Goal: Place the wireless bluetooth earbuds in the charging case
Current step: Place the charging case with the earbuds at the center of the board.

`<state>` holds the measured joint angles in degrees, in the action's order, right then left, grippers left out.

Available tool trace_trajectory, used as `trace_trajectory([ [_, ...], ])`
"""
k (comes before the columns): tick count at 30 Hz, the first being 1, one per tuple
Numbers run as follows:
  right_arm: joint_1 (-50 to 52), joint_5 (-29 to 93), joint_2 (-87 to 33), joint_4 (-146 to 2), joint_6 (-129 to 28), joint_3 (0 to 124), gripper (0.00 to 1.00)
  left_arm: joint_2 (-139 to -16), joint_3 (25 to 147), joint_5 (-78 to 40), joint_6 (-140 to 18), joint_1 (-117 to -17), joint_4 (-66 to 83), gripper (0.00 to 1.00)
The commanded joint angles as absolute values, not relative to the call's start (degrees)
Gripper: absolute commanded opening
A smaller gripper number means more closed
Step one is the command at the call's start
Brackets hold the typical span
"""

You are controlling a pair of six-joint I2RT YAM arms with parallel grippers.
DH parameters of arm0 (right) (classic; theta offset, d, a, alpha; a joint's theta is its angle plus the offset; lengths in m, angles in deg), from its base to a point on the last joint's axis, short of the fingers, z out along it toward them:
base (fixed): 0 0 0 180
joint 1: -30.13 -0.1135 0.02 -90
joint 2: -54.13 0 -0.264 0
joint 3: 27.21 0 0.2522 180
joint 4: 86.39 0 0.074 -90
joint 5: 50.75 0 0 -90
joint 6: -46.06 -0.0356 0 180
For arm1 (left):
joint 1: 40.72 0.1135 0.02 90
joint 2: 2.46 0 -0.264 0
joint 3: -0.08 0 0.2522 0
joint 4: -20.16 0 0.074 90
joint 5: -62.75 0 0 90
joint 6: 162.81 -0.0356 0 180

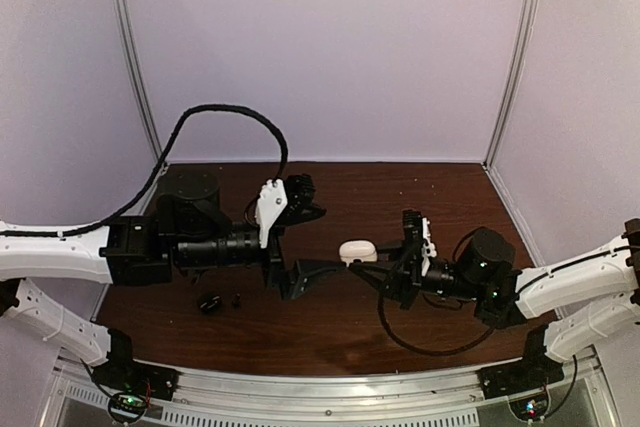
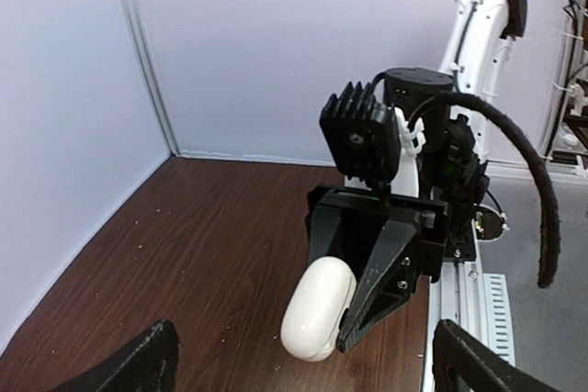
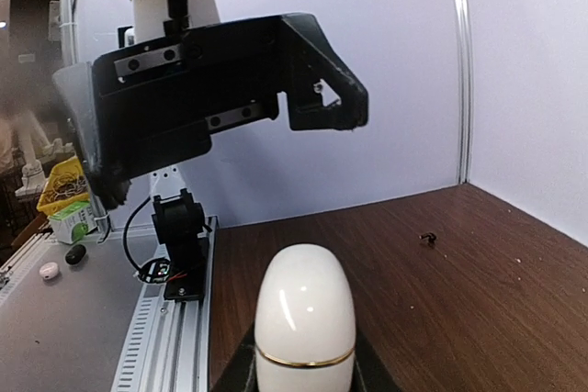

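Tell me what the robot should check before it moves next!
1. The right gripper holds the white case: ok.
2. The case lid is open for an earbud: not ok, it looks shut.
3. The left gripper is open: ok.
4. The left gripper has an earbud: not ok, it's empty.
5. The small black pieces on the table are earbuds: cannot tell.

Soft even light, glints on the charging case [image 3: 303,309] (wrist view) — left background blurred.
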<state>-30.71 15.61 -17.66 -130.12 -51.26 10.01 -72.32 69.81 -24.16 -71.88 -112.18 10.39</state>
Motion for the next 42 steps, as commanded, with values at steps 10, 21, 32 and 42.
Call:
trace_trajectory([
  [10, -11.3, 14.1, -27.2, -106.7, -65.0, 20.6, 0.0, -70.3, 64.9, -34.9, -59.2, -100.6, 17.9, 0.98],
  [21, 2.7, 13.9, -40.9, -94.2, -63.4, 29.4, 0.0, -72.9, 65.2, -41.2, -53.5, -95.8, 14.0, 0.98],
  [32, 5.9, 16.6, -52.3, -89.8, -60.5, 37.3, 0.18, -71.9, 61.0, -40.2, -50.6, -93.4, 15.6, 0.98],
  [42, 9.2, 15.0, -56.1, -87.4, -58.4, 39.6, 0.36, -71.1, 59.4, -41.0, -49.2, -92.8, 14.6, 0.98],
])
